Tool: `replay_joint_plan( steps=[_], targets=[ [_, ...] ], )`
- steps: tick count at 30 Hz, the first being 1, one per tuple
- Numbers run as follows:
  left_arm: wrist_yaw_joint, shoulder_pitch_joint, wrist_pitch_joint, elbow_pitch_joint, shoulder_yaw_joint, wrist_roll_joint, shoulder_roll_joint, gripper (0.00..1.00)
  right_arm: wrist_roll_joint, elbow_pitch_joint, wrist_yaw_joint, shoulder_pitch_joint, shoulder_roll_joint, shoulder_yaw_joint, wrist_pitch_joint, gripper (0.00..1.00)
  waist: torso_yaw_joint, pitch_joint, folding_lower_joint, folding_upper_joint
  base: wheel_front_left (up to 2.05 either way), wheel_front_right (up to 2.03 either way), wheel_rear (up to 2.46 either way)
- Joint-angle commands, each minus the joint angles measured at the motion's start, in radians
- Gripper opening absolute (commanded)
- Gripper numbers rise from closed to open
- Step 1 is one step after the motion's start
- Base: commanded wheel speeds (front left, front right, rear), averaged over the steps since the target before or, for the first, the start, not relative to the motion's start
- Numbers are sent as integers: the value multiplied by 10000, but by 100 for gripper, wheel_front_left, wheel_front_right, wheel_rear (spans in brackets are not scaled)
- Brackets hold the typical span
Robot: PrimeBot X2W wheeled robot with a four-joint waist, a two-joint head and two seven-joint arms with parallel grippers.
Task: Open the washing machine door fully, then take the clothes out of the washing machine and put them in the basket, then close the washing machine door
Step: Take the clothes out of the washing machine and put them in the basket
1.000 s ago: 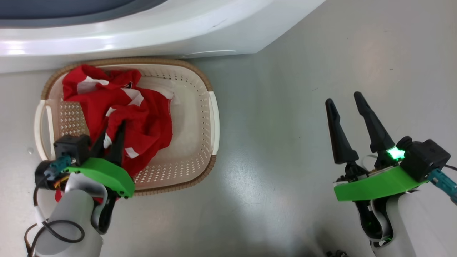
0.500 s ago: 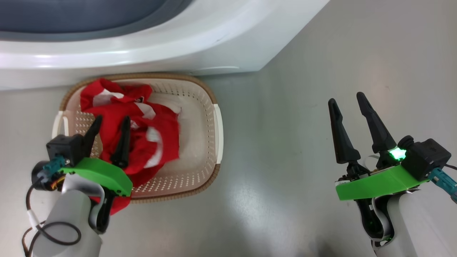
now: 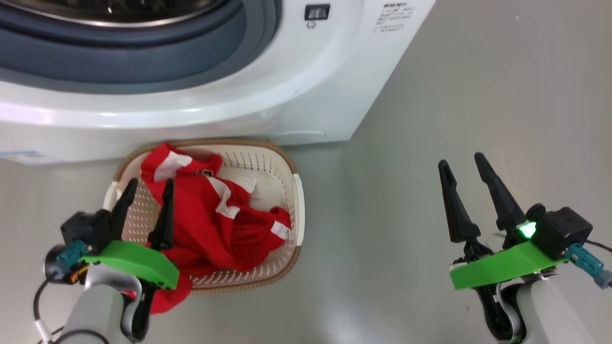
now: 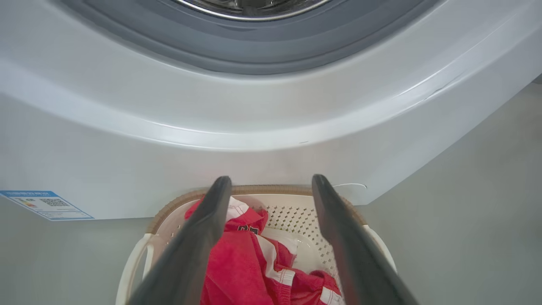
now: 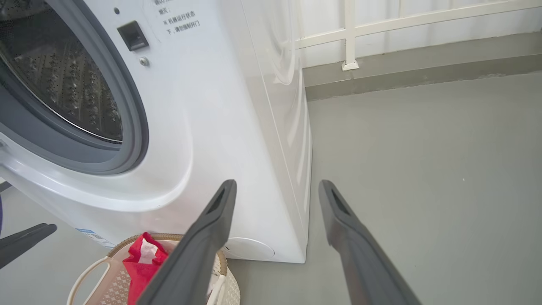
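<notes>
The cream basket stands on the floor against the white washing machine, whose drum gapes open inside its grey-blue ring. The washing machine door is out of view. Red clothes with white stripes lie heaped in the basket, and one fold hangs over its near rim. My left gripper hovers open above the basket's left side with nothing between its fingers. In the left wrist view that gripper frames the clothes and the basket rim. My right gripper stands open over bare floor, far right of the basket.
Grey floor stretches right of the machine and basket. A white railing and a low kerb run along the back. A blue sticker marks the machine's lower left corner. The basket and clothes show at the right wrist view's lower left.
My left gripper has opened and let go of the red clothes, which have settled in the basket. The head camera has tilted up, showing more of the machine. The right gripper stays open.
</notes>
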Motion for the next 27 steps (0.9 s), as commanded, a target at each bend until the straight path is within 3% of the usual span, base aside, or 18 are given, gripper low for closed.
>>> replay_joint_plan(
  steps=[1, 27],
  targets=[
    [-54, 304, -51, -305, 363, 139, 258, 100, 24, -159, 75, 276, -4, 223, -65, 100, 36, -601, 0, 0, 0, 0, 0],
    [-54, 3211, -51, -2947, 1651, 1089, -293, 100, -233, 149, 75, 2249, -4, -154, -65, 100, 229, -3305, 0, 0, 0, 0, 0]
  ],
)
